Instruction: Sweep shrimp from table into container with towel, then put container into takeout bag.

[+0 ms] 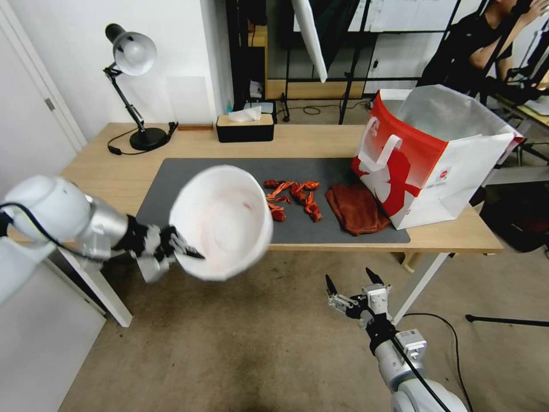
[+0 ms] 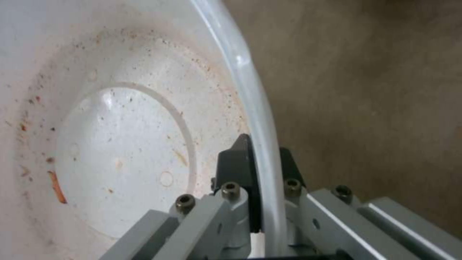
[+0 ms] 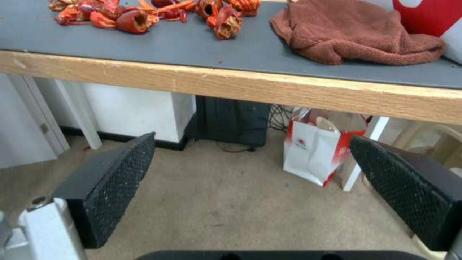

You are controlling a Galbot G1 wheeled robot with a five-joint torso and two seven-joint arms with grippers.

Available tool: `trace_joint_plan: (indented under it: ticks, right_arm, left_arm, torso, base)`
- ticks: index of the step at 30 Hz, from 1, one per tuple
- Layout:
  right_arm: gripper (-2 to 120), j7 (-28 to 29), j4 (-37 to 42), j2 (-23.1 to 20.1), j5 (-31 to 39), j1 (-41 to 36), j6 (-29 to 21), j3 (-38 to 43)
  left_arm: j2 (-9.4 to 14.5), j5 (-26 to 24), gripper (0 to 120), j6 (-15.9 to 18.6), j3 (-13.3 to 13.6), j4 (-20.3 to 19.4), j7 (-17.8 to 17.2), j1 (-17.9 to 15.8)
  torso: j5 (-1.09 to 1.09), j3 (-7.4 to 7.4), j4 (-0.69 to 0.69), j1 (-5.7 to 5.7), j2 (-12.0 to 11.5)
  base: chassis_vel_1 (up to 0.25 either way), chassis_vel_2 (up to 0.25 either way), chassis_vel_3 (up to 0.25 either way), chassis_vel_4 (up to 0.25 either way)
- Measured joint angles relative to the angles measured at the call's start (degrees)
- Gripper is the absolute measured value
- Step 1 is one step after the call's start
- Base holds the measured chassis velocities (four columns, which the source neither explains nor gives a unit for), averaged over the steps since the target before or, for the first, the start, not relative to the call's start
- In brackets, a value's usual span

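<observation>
White container [image 1: 222, 220] hangs tipped in front of the bench's [image 1: 103, 171] near edge, my left claw [image 2: 260, 169] clenched on its rim. Wrist cam shows orange specks inside that the head cam misses. Right claw [image 1: 350, 280] gapes wide below the edge, holding nothing. Shrimp [image 1: 293, 197], towel [image 1: 357, 208] and takeout bag [image 1: 429, 154] sit on the mat [image 1: 171, 183].

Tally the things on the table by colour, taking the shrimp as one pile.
Red-orange: 1, the shrimp pile
Rust-red: 1, the towel
Red and white: 1, the takeout bag
Black: 2, the desk lamp and the tissue box
Total: 5
</observation>
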Motion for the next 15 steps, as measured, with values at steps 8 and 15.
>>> trace_joint_plan:
  ticks: [8,15]
  right_arm:
    - [100,0.0,0.4,0.2,-0.4,-0.2,0.0,0.0]
    - [100,-0.1,0.9,0.5,-0.7,-0.5,0.0,-0.1]
  left_arm:
    - [-2.6,8.8,0,-3.2,-0.1,-1.9,2.3,7.0]
    - [-6.4,16.6,0,-5.5,1.0,-1.4,4.6,13.8]
  torso:
    - [0.01,0.0,0.0,0.0,0.0]
    - [0.0,0.0,0.0,0.0,0.0]
  base:
    - [0.0,0.0,0.0,0.0]
    - [0.0,0.0,0.0,0.0]
